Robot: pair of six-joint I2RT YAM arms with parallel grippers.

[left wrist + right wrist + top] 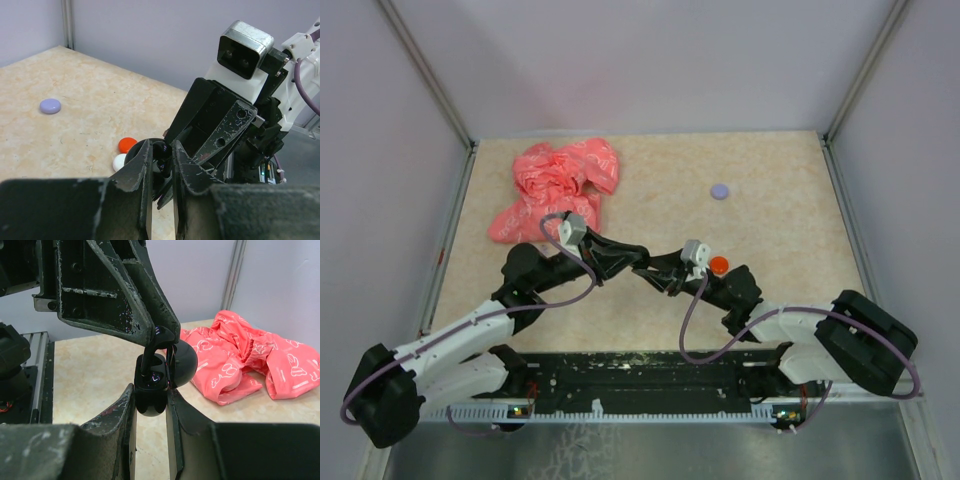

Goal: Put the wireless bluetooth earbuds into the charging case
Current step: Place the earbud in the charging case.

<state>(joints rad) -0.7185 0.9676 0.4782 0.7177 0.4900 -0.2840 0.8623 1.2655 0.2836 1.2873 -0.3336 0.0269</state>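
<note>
R gripper [150, 391] clamped on black charging case [150, 399], held mid-air above table [650, 215], lid [184, 365] flipped open toward the pink plastic bag [250, 362]. L gripper [161, 146] pinched on one black earbud [155, 347], coming in from above. Bud's lower end is at or just inside the case opening; can't tell if it is seated yet. Both arms meet mid-table in the top view. No other buds visible in any view.

Risks from here:
- Bud tilted vs socket, so the stem catches on the rim and jams or pops out sideways. Cause: angle looks off-vertical in the R wrist view.
- Case is round and glossy, gripped only on its lower body. Push from L could spin or slip it betw the R fingers.
- L lets go before the bud is seated, and it drops to the table and rolls, maybe near the red disc [127, 144] and white disc [119, 161] right under the grippers.
- L fingertips very close to the lid and R fingers; a knock could fold the lid shut on the bud.

Purple disc [721, 190] sits well apart, no issue.
</note>
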